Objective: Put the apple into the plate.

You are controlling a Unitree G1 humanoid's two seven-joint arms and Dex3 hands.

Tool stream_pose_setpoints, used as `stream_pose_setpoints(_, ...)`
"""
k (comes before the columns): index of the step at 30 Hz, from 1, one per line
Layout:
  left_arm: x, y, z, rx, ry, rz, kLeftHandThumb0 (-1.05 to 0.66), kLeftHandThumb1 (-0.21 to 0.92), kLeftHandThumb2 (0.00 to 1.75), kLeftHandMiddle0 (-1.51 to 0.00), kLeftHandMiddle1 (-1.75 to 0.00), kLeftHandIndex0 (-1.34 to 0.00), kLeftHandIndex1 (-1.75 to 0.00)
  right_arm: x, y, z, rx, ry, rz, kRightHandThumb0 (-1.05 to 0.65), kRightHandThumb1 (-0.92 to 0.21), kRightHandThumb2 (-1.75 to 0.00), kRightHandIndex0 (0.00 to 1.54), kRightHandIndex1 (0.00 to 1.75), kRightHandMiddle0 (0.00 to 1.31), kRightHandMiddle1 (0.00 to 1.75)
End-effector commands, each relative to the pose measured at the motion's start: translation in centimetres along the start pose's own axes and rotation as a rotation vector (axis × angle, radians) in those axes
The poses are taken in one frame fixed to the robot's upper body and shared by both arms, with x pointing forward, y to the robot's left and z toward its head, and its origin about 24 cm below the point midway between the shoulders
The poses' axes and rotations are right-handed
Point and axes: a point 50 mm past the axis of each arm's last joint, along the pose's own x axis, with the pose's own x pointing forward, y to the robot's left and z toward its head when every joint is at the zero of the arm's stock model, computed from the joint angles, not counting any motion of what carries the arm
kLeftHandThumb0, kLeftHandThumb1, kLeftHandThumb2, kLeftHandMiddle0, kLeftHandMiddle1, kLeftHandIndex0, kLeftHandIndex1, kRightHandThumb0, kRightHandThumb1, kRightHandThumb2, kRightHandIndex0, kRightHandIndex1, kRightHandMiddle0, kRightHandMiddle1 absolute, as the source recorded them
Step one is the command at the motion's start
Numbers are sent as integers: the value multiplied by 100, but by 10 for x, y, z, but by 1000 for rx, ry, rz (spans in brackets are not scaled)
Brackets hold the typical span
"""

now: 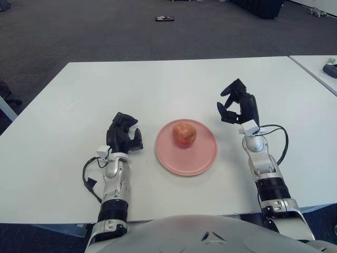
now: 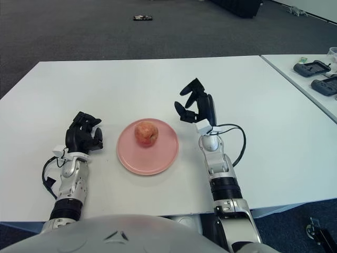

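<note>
While the reddish, mottled apple sits on the pink plate, the right hand beside it is nearly closed and empty, and the left hand is loosely curled, holding nothing.

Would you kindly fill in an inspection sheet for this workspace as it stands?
Surface: white table, bare around the work area.
Job's things: apple sits on the pink plate, toward its far side.
Clutter: nothing seen on this table.
Robot hands: left robot hand curled, empty, left of the plate; right robot hand nearly closed, empty, raised to the plate's right.
Cables: black cable loops at the right wrist; another cable by the left forearm.
Surroundings: grey carpet; second table with controllers.
</note>
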Motion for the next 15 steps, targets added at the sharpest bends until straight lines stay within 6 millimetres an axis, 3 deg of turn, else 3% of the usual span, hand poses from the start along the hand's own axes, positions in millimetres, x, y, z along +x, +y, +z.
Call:
stream_pose_setpoints(1, -11, 11, -20, 7, 98, 40, -1, -8, 175, -93, -175, -71, -165, -1, -2, -5, -24, 22, -2, -41, -58, -100, 92, 175, 41, 175)
stream_pose_setpoints(15, -10, 11, -20, 2, 107, 44, -1, -9, 175, -93, -175, -72, -164, -19, 3, -23, 10, 132, 7, -40, -59, -98, 84, 175, 40, 175)
